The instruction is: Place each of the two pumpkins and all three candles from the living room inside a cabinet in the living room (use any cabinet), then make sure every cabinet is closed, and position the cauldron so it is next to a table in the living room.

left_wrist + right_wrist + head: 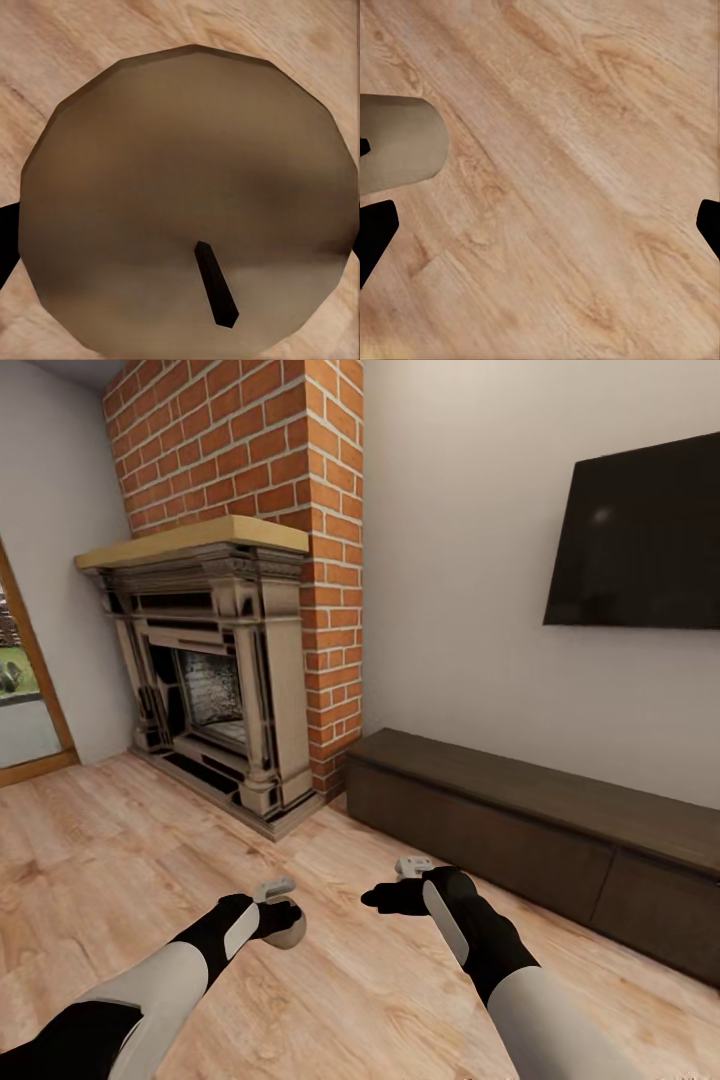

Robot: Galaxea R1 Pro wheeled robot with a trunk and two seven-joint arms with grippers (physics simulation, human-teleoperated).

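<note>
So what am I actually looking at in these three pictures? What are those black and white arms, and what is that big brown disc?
This is a simulated two-armed robot. The big picture comes from a camera on its head, looking down over both arms at a wood floor, a brick fireplace, a wall television and a long dark cabinet whose front panels look closed. The other two pictures come from cameras on its wrists. The brown disc is a candle, seen end-on with its dark wick, held in the left tool. The right tool is open, with bare floor between its fingers, and the same candle shows at that picture's edge.
</note>
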